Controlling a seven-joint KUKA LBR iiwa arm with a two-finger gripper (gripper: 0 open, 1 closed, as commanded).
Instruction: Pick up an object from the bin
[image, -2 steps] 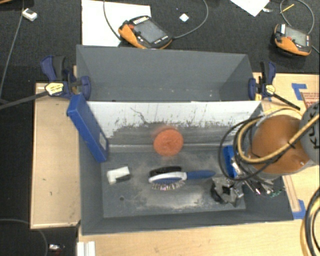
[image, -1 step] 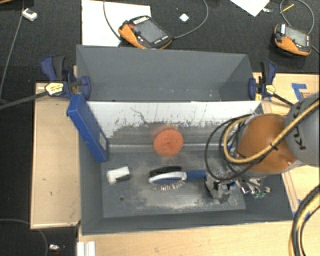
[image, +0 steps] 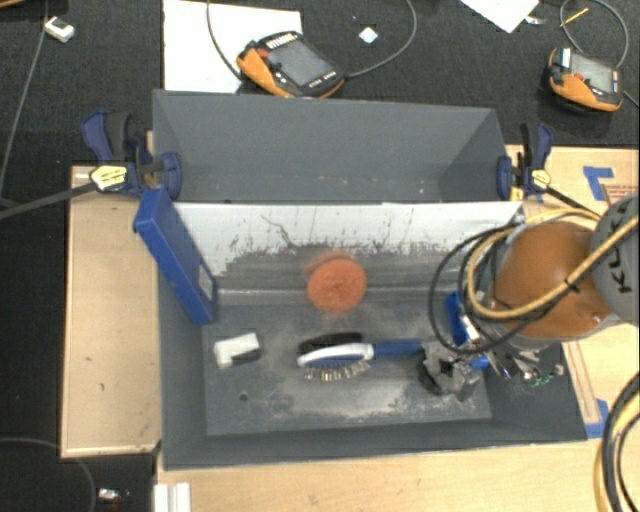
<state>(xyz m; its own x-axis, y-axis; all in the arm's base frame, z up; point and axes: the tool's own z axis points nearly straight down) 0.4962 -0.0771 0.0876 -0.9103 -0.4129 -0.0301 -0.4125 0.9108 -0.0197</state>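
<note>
While claw (image: 450, 376) hung low at right end of bin (image: 300, 425), beside handle tip of blue-handled brush (image: 352, 353): released or clenched, couldn't tell.

Bin (image: 300, 405) grey; ball (image: 336, 283) rusty orange; block (image: 237, 349) white; brush (image: 340, 354) blue-white, perhaps grey-bristled.

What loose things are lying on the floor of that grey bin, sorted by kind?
Orange-brown round spongy ball: 1
Small white plastic block: 1
Blue-handled scrubbing brush: 1
Total: 3
</note>
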